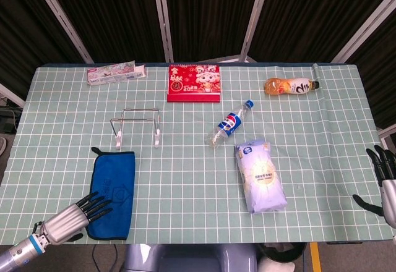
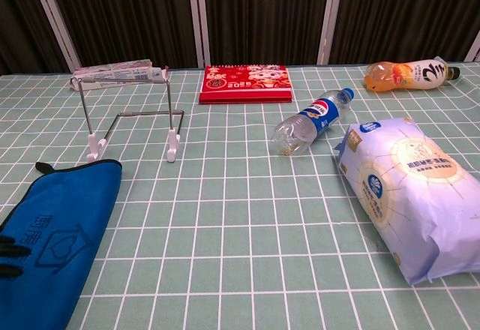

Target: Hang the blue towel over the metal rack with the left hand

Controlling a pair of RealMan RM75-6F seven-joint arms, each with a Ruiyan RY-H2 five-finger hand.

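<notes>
The blue towel [image 1: 113, 191] lies flat near the front left of the table; the chest view shows it [image 2: 54, 232] at the lower left. The metal rack [image 1: 137, 125] stands behind it, bare, also seen in the chest view [image 2: 132, 112]. My left hand [image 1: 69, 216] sits at the towel's near left corner with fingers spread, the dark fingertips [image 2: 10, 256] touching its left edge and gripping nothing. My right hand [image 1: 385, 182] is open at the table's right edge, far from the towel.
A water bottle [image 1: 229, 122] and a white packet [image 1: 260, 175] lie mid-table. A red calendar [image 1: 193, 83], a toothpaste box [image 1: 116, 73] and an orange drink bottle [image 1: 291, 86] line the back. The table's front edge runs just below the towel.
</notes>
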